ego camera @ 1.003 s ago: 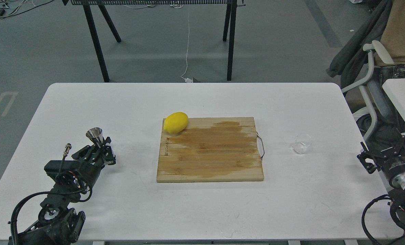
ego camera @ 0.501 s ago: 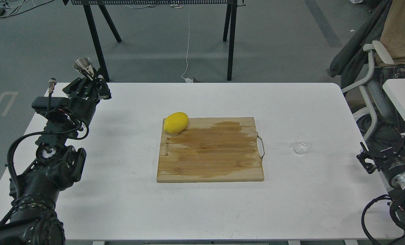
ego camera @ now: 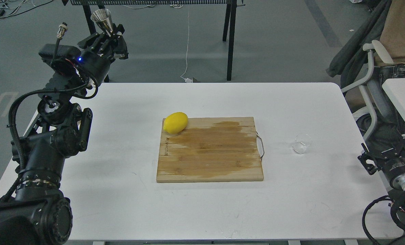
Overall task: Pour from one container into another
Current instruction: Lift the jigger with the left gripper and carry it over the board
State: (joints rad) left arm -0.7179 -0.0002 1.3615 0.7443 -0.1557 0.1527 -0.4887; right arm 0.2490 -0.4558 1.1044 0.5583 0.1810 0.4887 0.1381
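Observation:
The steel hourglass jigger [ego camera: 102,19] is held upright high above the table's far left corner, its lower cone pinched in my left gripper [ego camera: 109,33], which is shut on it. The clear glass cup [ego camera: 301,144] stands on the white table [ego camera: 120,190] at the right, a short way to the right of the cutting board's metal handle. My right gripper [ego camera: 372,159] sits low at the table's right edge, a short way to the right of the cup and not touching it. It is dark and seen partly, but its fingers are spread wide open.
A wooden cutting board [ego camera: 209,160] with a wet dark patch lies mid-table, with a yellow lemon [ego camera: 175,122] on its far left corner. A chair with clothing [ego camera: 376,64] stands off the right side. A black-legged bench [ego camera: 229,37] is beyond the table.
My left arm has lifted the jigger from the table's left side up and away, now high over the far left corner. The cup, the board, the lemon and the right arm have not moved.

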